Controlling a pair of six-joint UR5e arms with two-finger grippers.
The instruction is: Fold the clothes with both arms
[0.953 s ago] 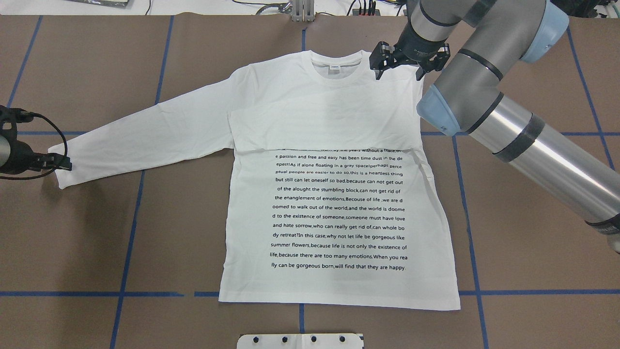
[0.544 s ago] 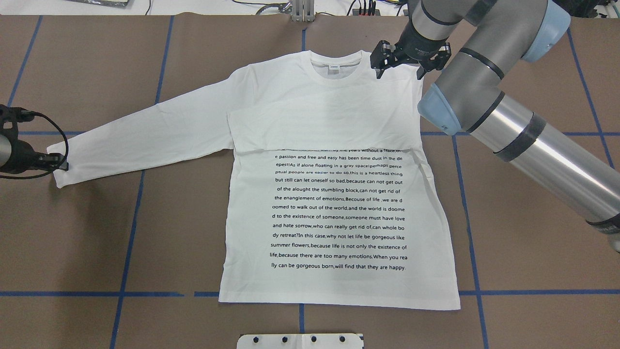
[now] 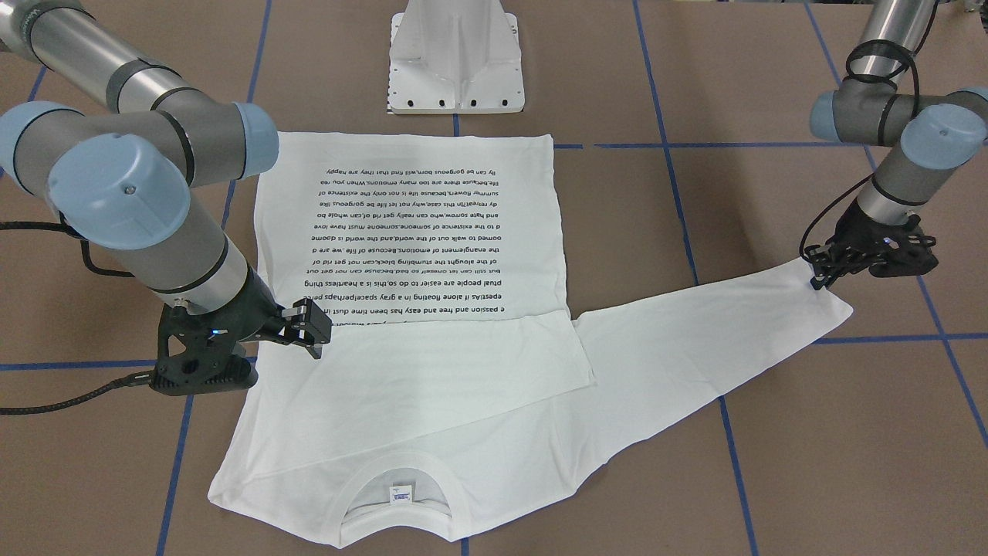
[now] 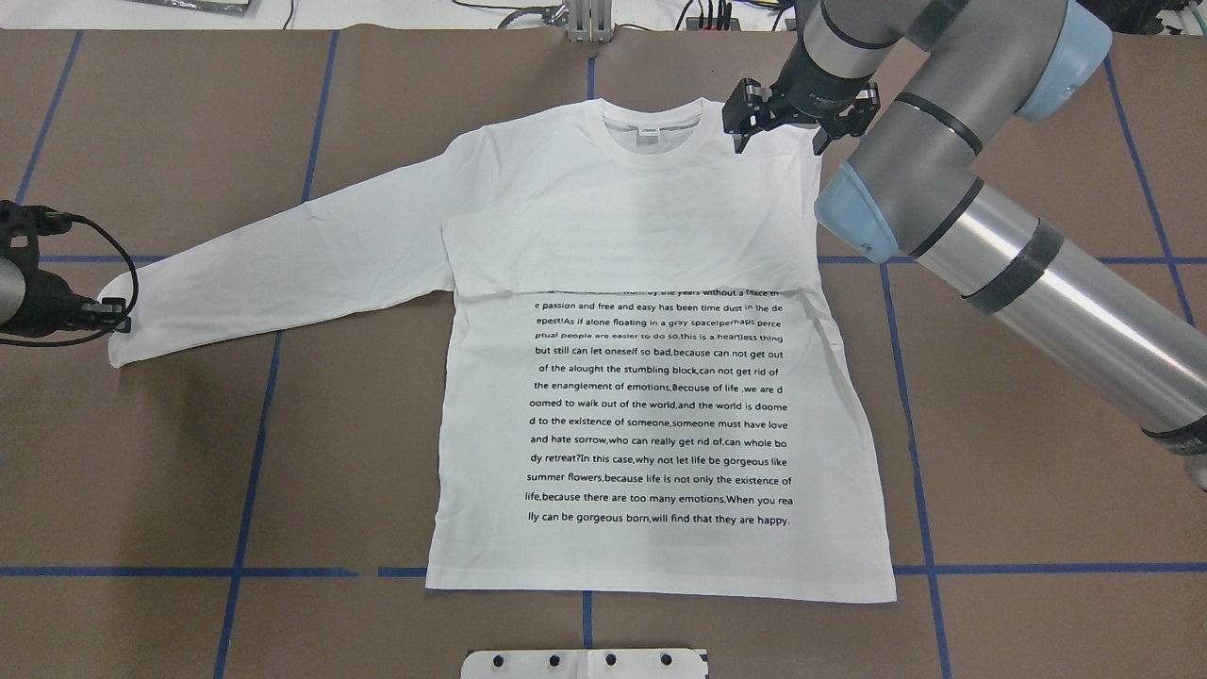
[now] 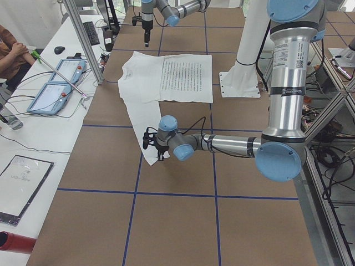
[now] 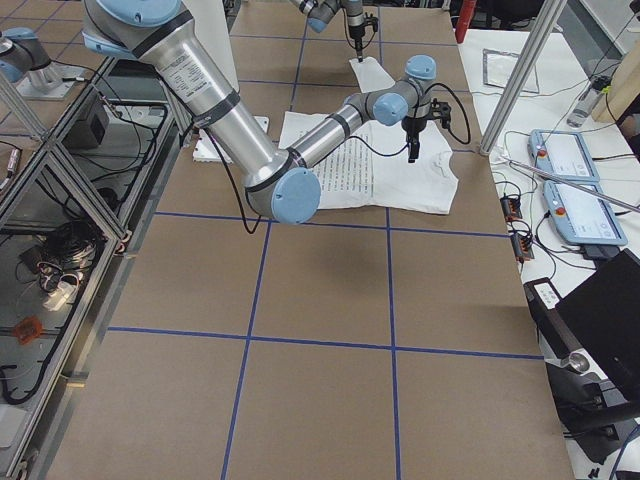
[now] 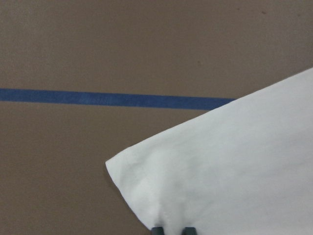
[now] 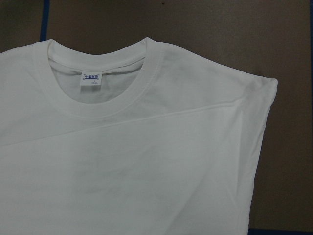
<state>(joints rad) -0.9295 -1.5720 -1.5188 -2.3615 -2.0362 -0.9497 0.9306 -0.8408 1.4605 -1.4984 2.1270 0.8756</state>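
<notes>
left gripper (image 4: pixel 121 315), fingers pinched on the cuff (image 7: pixel 139 171) of the outstretched sleeve (image 4: pixel 283 273). in the overhead view the sleeve's long axis runs from this grip toward 2 o'clock to the shirt (image 4: pixel 660 217), which lies flat, print up, at 3 o'clock. right gripper (image 4: pixel 781 143), fingers spread and empty, hovers over the opposite shoulder (image 8: pixel 257 90). likely next move: carry the cuff toward 3 o'clock, since the left arm is nearer.

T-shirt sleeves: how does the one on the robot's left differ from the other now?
The left sleeve lies stretched out on the table; the right sleeve is folded across the chest. The left sleeve covers no print; the right one hides the text block's top. The left gripper is at the left sleeve's cuff; none is at the right sleeve's. Both are white and long.
</notes>
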